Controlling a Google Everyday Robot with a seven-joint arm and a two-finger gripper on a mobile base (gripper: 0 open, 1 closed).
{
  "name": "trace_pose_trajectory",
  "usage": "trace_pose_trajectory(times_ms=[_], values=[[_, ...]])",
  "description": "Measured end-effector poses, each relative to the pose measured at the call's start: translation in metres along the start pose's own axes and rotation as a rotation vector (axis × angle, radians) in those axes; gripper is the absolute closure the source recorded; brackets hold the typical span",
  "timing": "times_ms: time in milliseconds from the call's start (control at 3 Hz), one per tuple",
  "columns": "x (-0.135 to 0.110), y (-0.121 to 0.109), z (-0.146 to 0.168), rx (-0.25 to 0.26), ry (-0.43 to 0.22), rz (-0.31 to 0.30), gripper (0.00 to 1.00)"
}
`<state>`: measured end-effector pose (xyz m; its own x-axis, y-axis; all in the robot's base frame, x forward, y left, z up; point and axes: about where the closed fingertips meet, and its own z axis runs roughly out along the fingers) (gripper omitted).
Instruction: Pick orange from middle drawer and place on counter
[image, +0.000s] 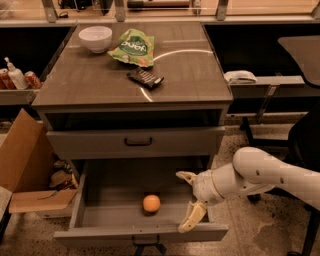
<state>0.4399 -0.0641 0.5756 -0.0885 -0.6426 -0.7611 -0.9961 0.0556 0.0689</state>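
The orange (151, 203) lies on the bare grey floor of the open middle drawer (100, 187), near its front panel. My gripper (189, 199) is at the drawer's right side, just right of the orange and apart from it. Its two pale fingers are spread wide, one at the back (185, 176) and one over the front edge (192, 218), with nothing between them. The counter (90, 82) is the glossy grey-brown cabinet top above.
On the counter stand a white bowl (95, 38), a green snack bag (132, 48) and a dark bar (145, 78). A cardboard box (27, 165) sits left of the cabinet. Bottles and cans (15, 77) stand on the left shelf. A dark chair (302, 135) is at right.
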Motion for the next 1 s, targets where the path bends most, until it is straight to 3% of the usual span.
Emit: trace_pose_trajectory(times_ms=[333, 1000], values=[[0.0, 0.0, 0.0, 0.0, 0.0, 0.0, 0.0], [0.033, -0.019, 0.03, 0.086, 0.098, 0.059, 0.0]])
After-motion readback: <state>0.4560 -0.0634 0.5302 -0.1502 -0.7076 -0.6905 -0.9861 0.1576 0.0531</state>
